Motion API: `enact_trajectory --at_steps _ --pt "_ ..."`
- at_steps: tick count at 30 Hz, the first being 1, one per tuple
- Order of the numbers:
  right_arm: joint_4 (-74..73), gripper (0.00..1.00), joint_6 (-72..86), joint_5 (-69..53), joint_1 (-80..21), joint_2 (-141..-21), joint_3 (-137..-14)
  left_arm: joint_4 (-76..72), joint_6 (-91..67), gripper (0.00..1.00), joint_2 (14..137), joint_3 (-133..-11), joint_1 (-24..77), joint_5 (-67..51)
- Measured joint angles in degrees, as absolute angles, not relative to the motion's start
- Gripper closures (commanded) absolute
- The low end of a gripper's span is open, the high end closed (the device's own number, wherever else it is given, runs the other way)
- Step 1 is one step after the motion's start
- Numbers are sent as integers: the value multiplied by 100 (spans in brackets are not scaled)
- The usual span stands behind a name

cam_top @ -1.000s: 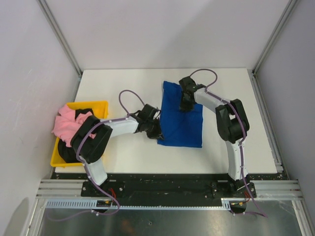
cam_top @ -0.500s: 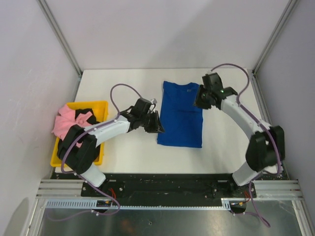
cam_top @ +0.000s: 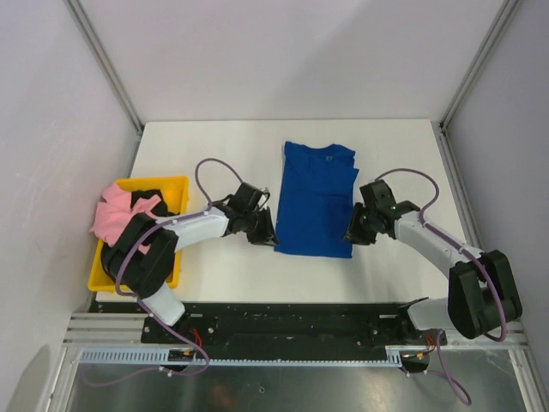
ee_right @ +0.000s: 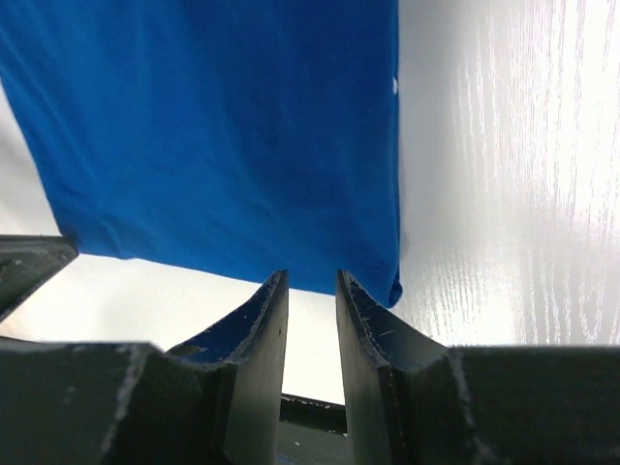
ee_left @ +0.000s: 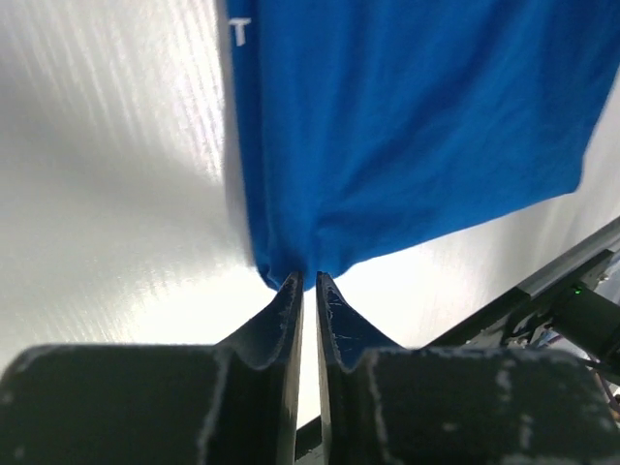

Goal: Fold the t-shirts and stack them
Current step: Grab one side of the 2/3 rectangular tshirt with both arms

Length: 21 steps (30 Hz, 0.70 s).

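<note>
Top external showed me the white table (cam_top: 214, 154) with the royal-blue t-shirt (cam_top: 317, 197) lying flat at its middle, narrowed lengthwise, collar away from the arms. The yellow bin (cam_top: 176, 182) at the left edge held the pink t-shirt (cam_top: 116, 215) and the black t-shirt (cam_top: 165, 196). My left gripper (ee_left: 305, 283) was shut on nothing just above the near-left hem corner. My right gripper (ee_right: 312, 276) stood parted at the near-right corner, grasping nothing. I judged both should pinch first, then both lift level and carry the hem to the collar.
</note>
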<state>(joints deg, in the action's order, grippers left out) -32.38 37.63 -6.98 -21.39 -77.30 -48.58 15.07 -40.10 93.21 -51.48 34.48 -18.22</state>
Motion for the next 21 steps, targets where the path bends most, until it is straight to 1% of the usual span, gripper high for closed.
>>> enact_trajectory --at_steps 10,21 --pt "-2888 69 3920 -803 -2158 -7572 -4104 1461 -4014 88 9537 -4906 3448 -1817" --pt "-2759 65 3929 -803 -2156 -7483 -3632 1420 -4018 88 9537 -4871 3448 -1820"
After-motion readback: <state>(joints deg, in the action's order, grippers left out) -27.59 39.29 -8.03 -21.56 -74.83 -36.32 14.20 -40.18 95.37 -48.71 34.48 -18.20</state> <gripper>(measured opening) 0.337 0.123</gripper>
